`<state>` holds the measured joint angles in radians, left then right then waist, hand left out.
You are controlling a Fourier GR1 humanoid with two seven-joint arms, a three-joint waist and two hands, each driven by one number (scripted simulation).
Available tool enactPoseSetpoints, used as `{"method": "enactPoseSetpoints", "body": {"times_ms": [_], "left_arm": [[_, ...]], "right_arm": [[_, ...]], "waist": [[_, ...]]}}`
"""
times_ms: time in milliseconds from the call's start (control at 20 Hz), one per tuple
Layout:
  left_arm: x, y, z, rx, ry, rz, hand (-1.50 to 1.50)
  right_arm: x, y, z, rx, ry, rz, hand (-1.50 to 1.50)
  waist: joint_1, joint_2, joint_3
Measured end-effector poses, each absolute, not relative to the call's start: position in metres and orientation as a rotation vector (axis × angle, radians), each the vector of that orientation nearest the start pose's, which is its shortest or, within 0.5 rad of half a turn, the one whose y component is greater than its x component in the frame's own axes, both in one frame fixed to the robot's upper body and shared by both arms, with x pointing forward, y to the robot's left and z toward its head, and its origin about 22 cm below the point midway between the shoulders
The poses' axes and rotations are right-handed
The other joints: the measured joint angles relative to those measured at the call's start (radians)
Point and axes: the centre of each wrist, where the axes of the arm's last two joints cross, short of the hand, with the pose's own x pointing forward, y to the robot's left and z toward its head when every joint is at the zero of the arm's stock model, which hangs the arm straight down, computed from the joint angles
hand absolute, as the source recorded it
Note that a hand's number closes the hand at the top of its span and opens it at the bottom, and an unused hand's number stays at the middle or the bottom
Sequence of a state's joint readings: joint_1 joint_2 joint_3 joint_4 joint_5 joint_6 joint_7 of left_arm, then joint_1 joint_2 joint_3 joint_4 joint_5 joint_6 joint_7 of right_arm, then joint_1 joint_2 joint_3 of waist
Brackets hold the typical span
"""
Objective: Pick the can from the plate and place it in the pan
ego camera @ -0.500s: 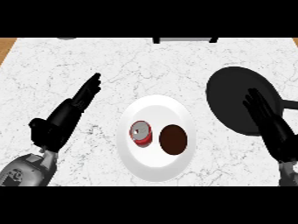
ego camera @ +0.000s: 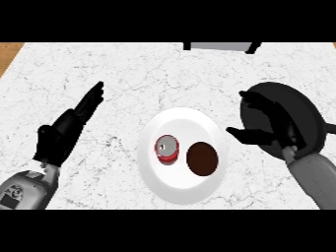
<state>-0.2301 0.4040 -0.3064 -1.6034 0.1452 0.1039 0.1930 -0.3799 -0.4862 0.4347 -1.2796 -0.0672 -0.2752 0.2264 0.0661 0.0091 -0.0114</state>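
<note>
A red can [ego camera: 167,151] with a silver top stands on the left half of a white plate [ego camera: 185,123] in the middle of the counter. Beside it on the plate lies a dark brown round item [ego camera: 202,159]. The black pan [ego camera: 301,110] sits to the right, its handle pointing right. My right hand [ego camera: 266,129] is open over the pan's left edge, thumb toward the plate, apart from the can. My left hand [ego camera: 67,129] is open at the left, fingers straight and pointing up, well away from the plate.
The counter is white marble [ego camera: 163,74] with wooden edges at the far left and right. A grey and black object [ego camera: 221,46] stands at the back edge.
My right hand has moved left and up, from the right edge to over the pan's left side, nearer the plate. The left hand has hardly moved.
</note>
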Motion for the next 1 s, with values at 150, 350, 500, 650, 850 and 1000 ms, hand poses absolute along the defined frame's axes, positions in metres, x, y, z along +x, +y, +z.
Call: {"method": "enactPoseSetpoints", "body": {"times_ms": [150, 350, 500, 650, 850, 1000], "left_arm": [[0.28, 0.234, 0.062, 0.068, -1.521, -0.399, 0.0], [0.274, 0.247, 0.059, 0.082, -1.503, -0.368, 0.0], [0.273, 0.247, 0.056, 0.09, -1.502, -0.361, 0.0], [0.275, 0.248, 0.055, 0.091, -1.503, -0.361, 0.0], [0.276, 0.25, 0.054, 0.085, -1.494, -0.359, 0.0], [0.279, 0.249, 0.052, 0.085, -1.495, -0.361, 0.0]], "right_arm": [[0.308, -0.196, 0.013, -0.474, -1.367, 0.446, -1.5], [0.298, -0.143, 0.01, -0.489, -1.34, 0.476, -1.5], [0.298, -0.126, 0.018, -0.498, -1.248, 0.61, -1.5], [0.309, -0.111, 0.038, -0.55, -1.157, 0.748, -1.5], [0.321, -0.089, 0.068, -0.579, -1.009, 0.921, -1.5], [0.331, -0.069, 0.087, -0.55, -0.888, 1.046, -1.5]], "waist": [[-0.023, -0.004, 0.005], [-0.045, -0.009, 0.008], [-0.053, -0.011, 0.009], [-0.055, -0.012, 0.009], [-0.054, -0.012, 0.009], [-0.047, -0.008, 0.009]]}}
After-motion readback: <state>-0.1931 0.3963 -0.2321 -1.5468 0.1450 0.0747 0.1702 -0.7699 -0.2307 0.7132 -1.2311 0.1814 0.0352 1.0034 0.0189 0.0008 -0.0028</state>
